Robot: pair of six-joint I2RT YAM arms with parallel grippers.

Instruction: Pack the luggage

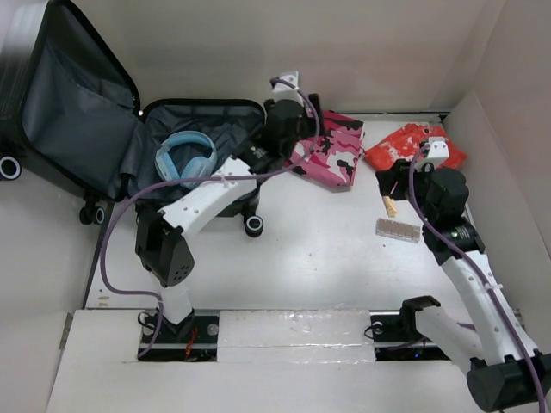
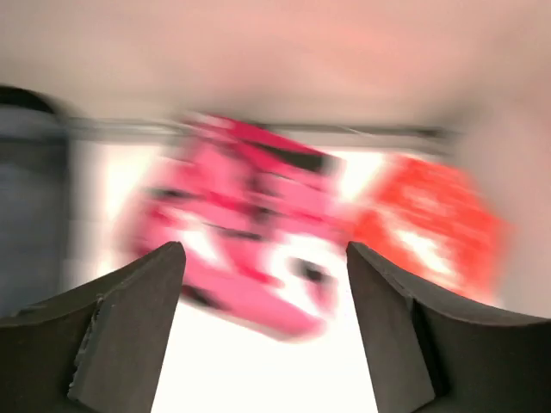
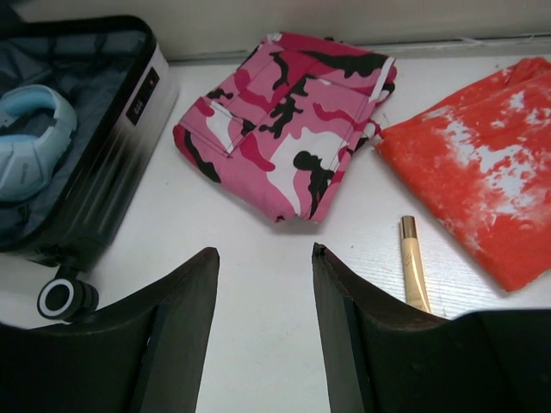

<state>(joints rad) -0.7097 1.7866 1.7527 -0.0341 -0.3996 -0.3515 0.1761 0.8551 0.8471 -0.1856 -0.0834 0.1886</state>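
The luggage (image 1: 202, 129) lies open at the far left with its lid (image 1: 77, 95) raised, grey lining showing. Blue headphones (image 1: 185, 157) lie inside. My left gripper (image 1: 291, 129) is open and empty, at the luggage's right edge, beside a folded pink camouflage cloth (image 1: 331, 151). The left wrist view is blurred: open fingers around the gripper (image 2: 265, 258), the pink cloth (image 2: 250, 224) ahead. My right gripper (image 1: 392, 185) is open and empty over bare table. In the right wrist view the gripper (image 3: 265, 254) faces the pink cloth (image 3: 284, 120), with the luggage (image 3: 112, 146) at left.
An orange tie-dye cloth (image 1: 413, 146) lies at the far right, also in the right wrist view (image 3: 482, 172). A gold tube (image 3: 413, 262) lies beside the right gripper. A clear pill organizer (image 1: 399, 230) lies near the right arm. White walls close in the table.
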